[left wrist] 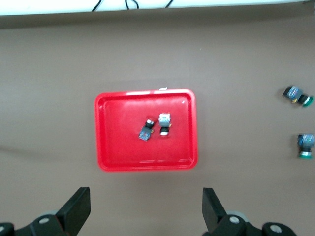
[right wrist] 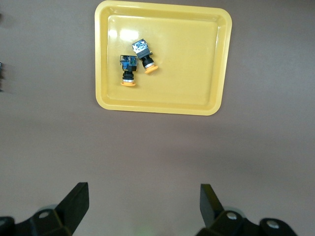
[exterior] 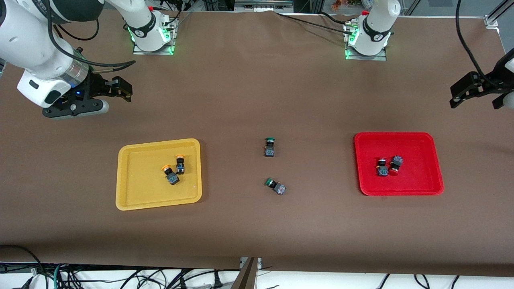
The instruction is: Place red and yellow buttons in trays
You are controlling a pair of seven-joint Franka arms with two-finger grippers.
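The yellow tray lies toward the right arm's end and holds two yellow-capped buttons. The red tray lies toward the left arm's end and holds two red-capped buttons. My right gripper is open and empty, up in the air over bare table beside the yellow tray. My left gripper is open and empty, up over bare table beside the red tray. Each wrist view shows its tray's buttons, yellow and red.
Two green-capped switches lie on the brown table between the trays; they also show in the left wrist view. The arm bases stand along the table's edge farthest from the front camera.
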